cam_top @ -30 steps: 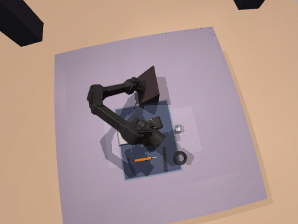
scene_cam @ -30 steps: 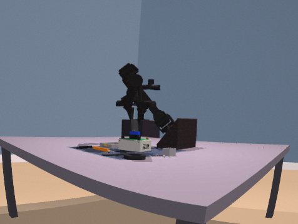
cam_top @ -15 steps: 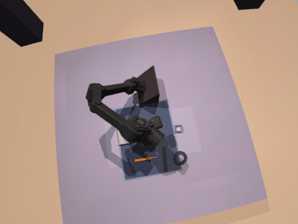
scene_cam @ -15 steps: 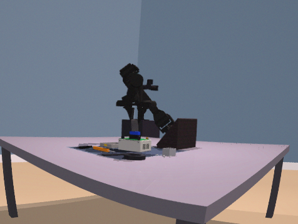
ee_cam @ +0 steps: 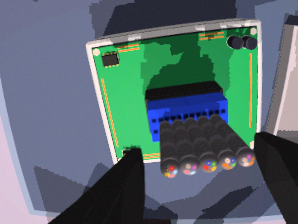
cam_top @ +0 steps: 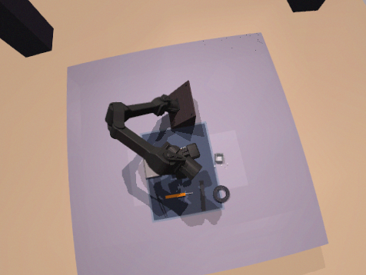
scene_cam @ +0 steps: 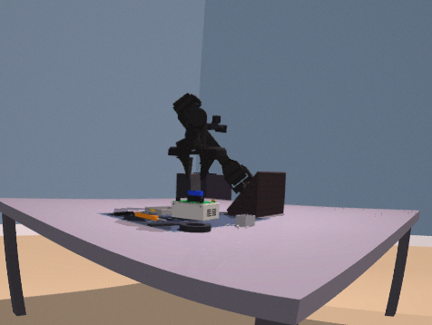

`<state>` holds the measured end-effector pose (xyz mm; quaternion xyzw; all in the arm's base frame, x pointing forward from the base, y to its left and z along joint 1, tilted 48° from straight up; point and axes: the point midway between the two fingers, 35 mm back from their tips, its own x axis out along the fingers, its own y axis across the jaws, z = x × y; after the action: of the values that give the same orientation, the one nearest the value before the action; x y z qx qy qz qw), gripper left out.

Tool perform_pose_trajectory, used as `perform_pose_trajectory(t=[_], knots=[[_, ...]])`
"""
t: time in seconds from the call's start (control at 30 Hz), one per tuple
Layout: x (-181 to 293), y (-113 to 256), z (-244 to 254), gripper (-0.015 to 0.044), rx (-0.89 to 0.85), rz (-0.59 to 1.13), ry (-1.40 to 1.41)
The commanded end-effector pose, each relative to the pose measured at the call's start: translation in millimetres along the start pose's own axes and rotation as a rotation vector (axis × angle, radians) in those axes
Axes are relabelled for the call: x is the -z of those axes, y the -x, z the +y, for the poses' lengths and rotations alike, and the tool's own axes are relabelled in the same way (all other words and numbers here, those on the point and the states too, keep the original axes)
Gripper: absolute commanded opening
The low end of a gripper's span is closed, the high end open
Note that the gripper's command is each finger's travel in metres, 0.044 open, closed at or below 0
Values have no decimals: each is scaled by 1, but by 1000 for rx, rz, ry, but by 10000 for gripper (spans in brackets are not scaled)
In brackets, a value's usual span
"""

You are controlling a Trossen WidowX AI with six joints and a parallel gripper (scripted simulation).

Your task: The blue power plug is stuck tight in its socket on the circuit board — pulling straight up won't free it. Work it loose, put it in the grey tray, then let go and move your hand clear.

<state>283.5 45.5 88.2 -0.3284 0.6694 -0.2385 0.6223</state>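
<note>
The blue plug (scene_cam: pixel 195 193) (ee_cam: pixel 187 111) sits in the black socket (ee_cam: pixel 185 91) on the green circuit board (ee_cam: pixel 129 95), which lies in a white housing (scene_cam: pixel 195 211). Grey cables (scene_cam: pixel 195 182) (ee_cam: pixel 197 145) rise from the plug. My gripper (scene_cam: pixel 196 175) (ee_cam: pixel 198 149) is open around the cables, above the plug. In the wrist view a gap shows between the left finger and the cables; the right finger is close beside them, contact unclear. The grey tray (cam_top: pixel 150 172) (ee_cam: pixel 288 85) lies beside the board. In the top view the arm hides the plug.
An orange screwdriver (cam_top: pixel 174 196) (scene_cam: pixel 146 216), a black ring (cam_top: pixel 215 193) (scene_cam: pixel 195 228) and a small grey box (scene_cam: pixel 245 221) lie around the housing. A dark sloped block (cam_top: pixel 184 104) (scene_cam: pixel 271 192) carries the arm's base. The blue mat (cam_top: pixel 211 200) lies under the board.
</note>
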Motion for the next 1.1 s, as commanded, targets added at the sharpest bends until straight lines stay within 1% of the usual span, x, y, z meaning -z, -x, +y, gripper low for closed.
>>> perform_pose_trajectory(t=[0.0,0.27,0.43,0.73,0.77,1.07], knots=[[0,-5,0,249,3,-1,4],[0,-18,0,249,3,-1,4],[0,-19,0,249,3,-1,4],[0,-19,0,13,3,-1,4],[0,-19,0,0,3,-1,4],[0,-19,0,0,3,-1,4]])
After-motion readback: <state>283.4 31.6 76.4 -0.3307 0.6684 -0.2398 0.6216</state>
